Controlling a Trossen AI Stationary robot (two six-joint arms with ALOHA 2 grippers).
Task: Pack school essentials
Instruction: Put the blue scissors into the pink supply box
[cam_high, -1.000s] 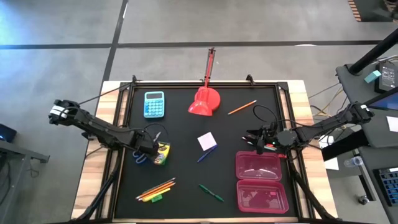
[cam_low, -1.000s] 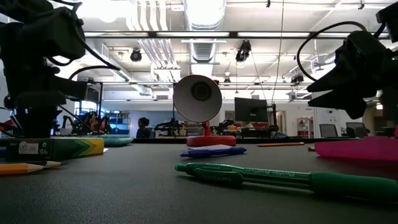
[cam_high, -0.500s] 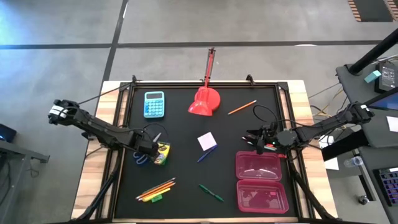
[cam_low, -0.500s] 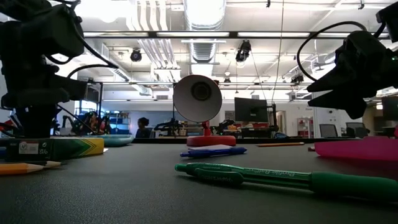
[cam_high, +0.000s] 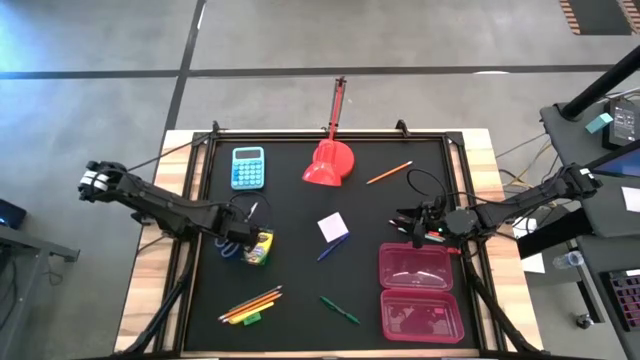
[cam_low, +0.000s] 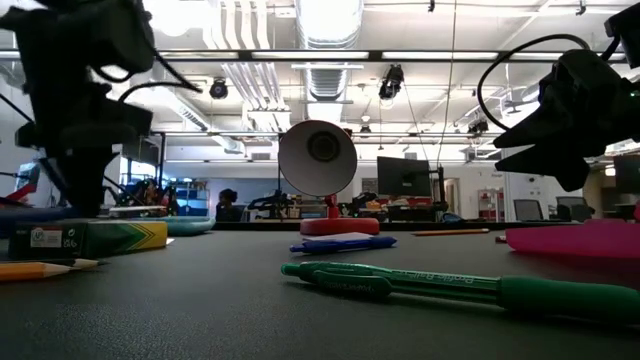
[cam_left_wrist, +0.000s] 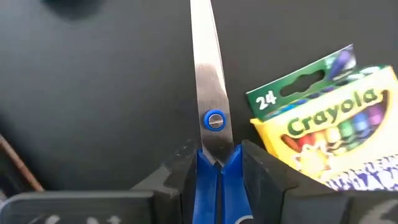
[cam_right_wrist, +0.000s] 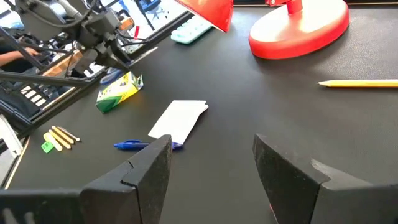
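While left gripper (cam_left_wrist: 214, 177) grips them, scissors (cam_left_wrist: 209, 93) point straight ahead.

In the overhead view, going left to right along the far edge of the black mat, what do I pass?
Light-blue calculator → red desk lamp → orange pencil.

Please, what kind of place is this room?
Probably a robotics laboratory or workshop: exposed ceiling ducts, monitors on benches behind, and a black work table with two robot arms.
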